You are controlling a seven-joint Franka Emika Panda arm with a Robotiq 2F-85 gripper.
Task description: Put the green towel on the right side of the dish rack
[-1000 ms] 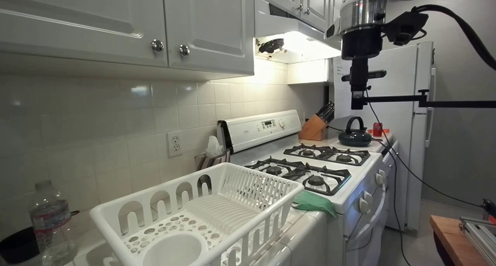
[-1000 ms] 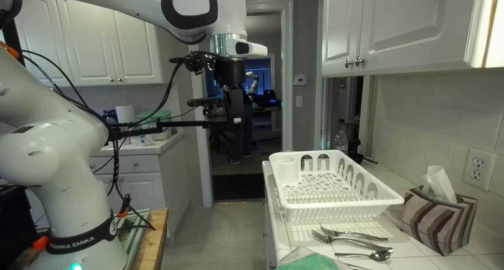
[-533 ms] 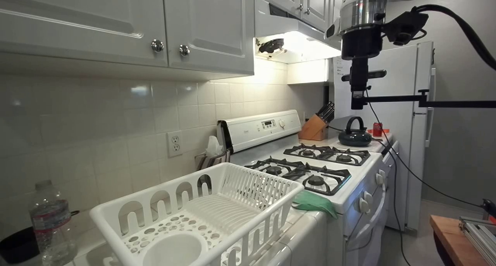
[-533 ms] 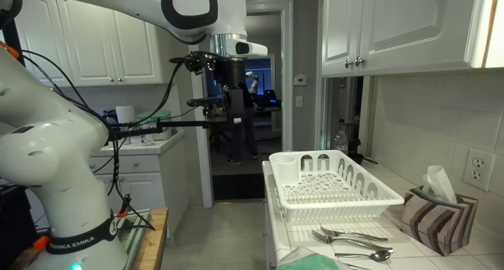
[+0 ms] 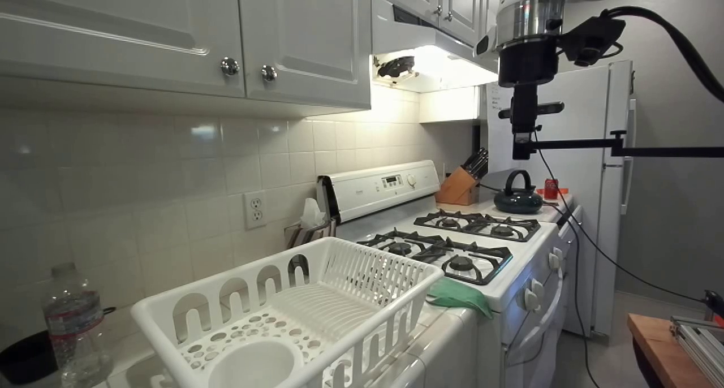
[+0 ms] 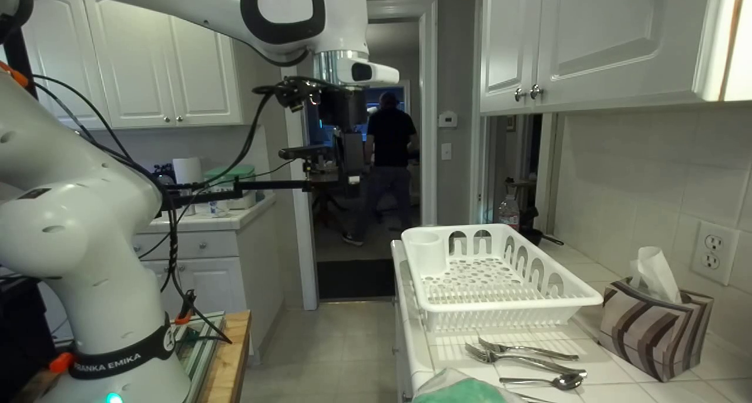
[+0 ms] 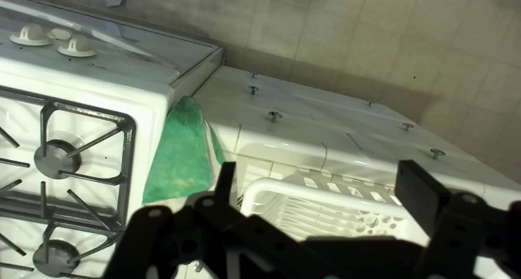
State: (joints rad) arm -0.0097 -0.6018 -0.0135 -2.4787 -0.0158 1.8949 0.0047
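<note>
Closest in an exterior view stands a clear bottle (image 5: 73, 320) with a label around its middle; I can't tell if any water is in it. Next to it is a round black thing (image 5: 28, 358), cut off by the edge of the view. A bit farther is the big white dish rack (image 5: 325, 309), sitting on the tile counter (image 6: 449, 350). Its floor has round holes at the near end and rows of ridges farther back, and a white cup (image 5: 254, 365) stands in one near corner. Past the rack's far end, two forks (image 6: 537, 363) and a spoon (image 6: 567, 382) lie on the counter. A striped tissue box (image 6: 652, 332) there has a white tissue (image 6: 657, 274) poking out of its top. The green towel (image 7: 179, 157) lies on the counter just beside the stove (image 5: 523, 263), outside the rack and near it, and one corner of it hangs over the counter's front edge. Higher up hangs the robot's claw (image 7: 319, 177), pointing down. In the wrist view its two fingers (image 7: 421, 193) are spread wide, and the rack's rim shows through the gap. The stove has four black burners (image 5: 461, 263) on top. Past it, a wooden knife block (image 5: 457, 187) holds knives, with their black handles (image 5: 476, 163) sticking out. Farther on are a round dark kettle (image 5: 518, 200) and a small red can (image 5: 551, 189); what is inside them is hidden. Farthest back stands a tall white fridge (image 5: 591, 190).
</note>
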